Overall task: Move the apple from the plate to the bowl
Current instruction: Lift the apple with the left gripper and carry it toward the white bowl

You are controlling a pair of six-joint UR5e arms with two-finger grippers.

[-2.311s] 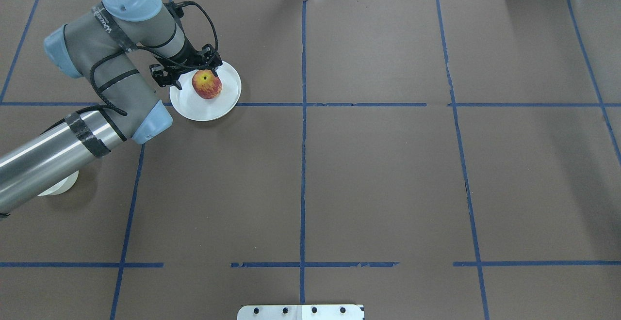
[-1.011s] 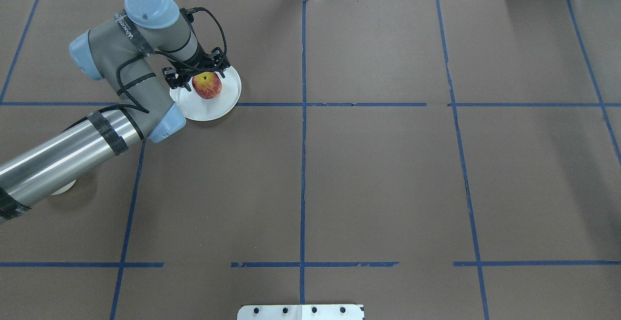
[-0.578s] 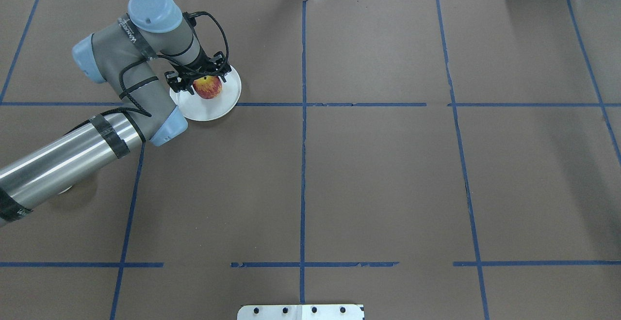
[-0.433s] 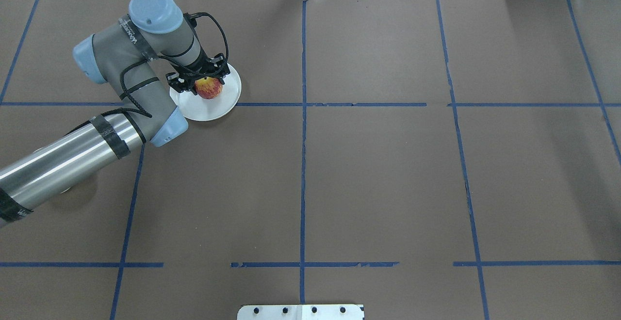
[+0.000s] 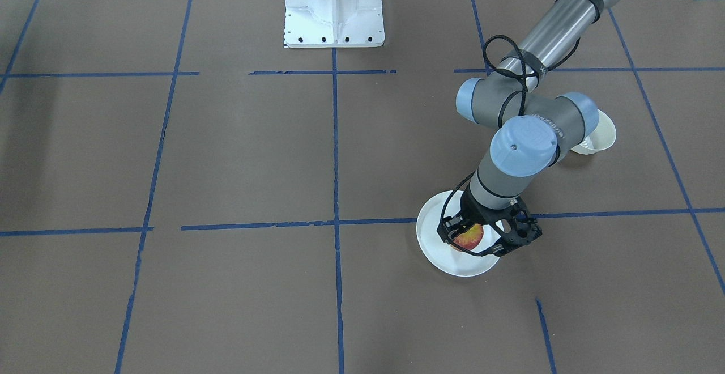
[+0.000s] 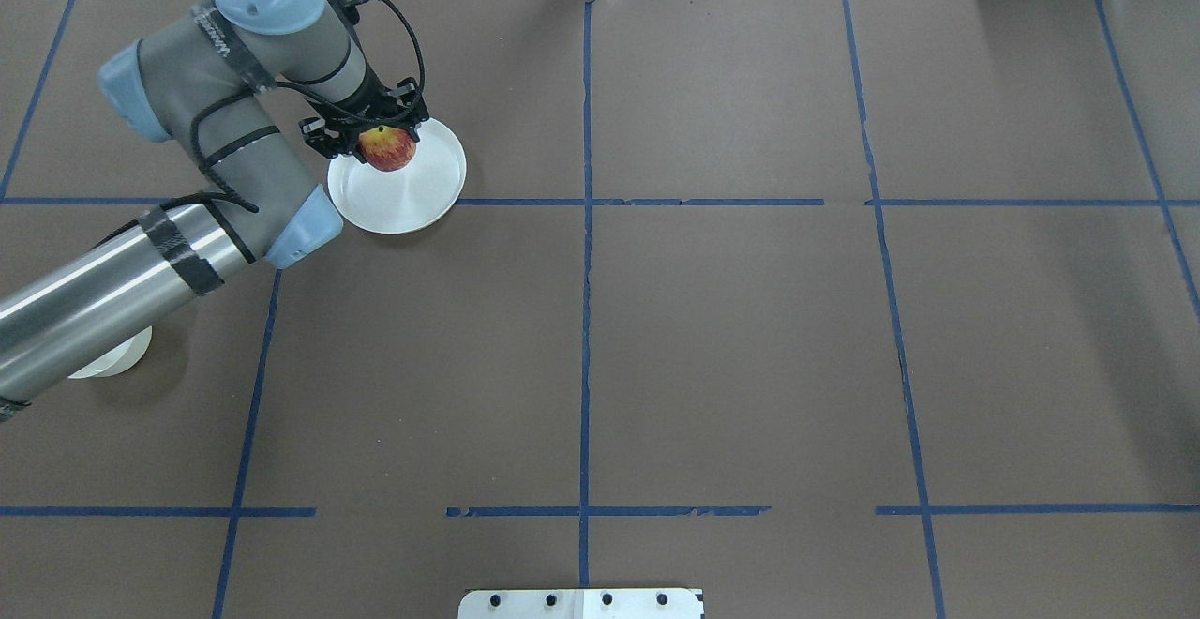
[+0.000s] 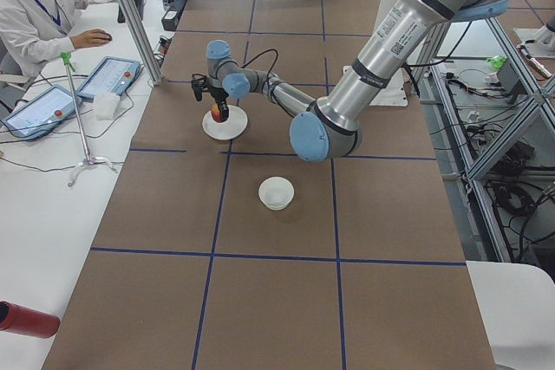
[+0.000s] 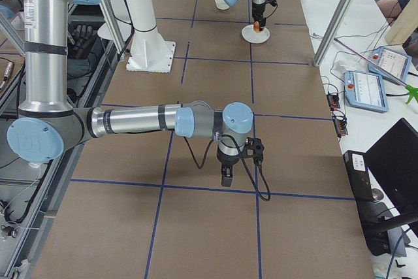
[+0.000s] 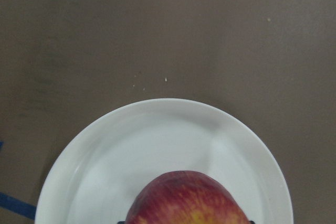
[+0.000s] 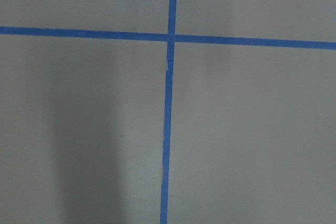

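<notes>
So the left gripper is clamped on the apple, one finger on each side, pointing pretty much straight down. In the side view the apple hangs a little above the plate and doesn't look to be touching it. It sits over roughly the middle of the plate. The wrist cam shows just the apple's red-yellow top at the bottom edge, with bare white plate under it.

My read is that this is the carry step: pick done, drop-off to go. The bowl sits well apart from the plate, nearer the robot and further left, half hidden under the left arm in the overhead view.

How I'd do it:
- get enough height to clear the bowl's rim before swinging over
- move smoothly, because a round apple can roll in a two-finger pinch
- centre it properly, since the bowl is way narrower than the plate
- lower it into the bowl before letting go, so it doesn't bounce out or tip the bowl

The right gripper hangs over the bare brown surface, far from all this. It's open.
</notes>
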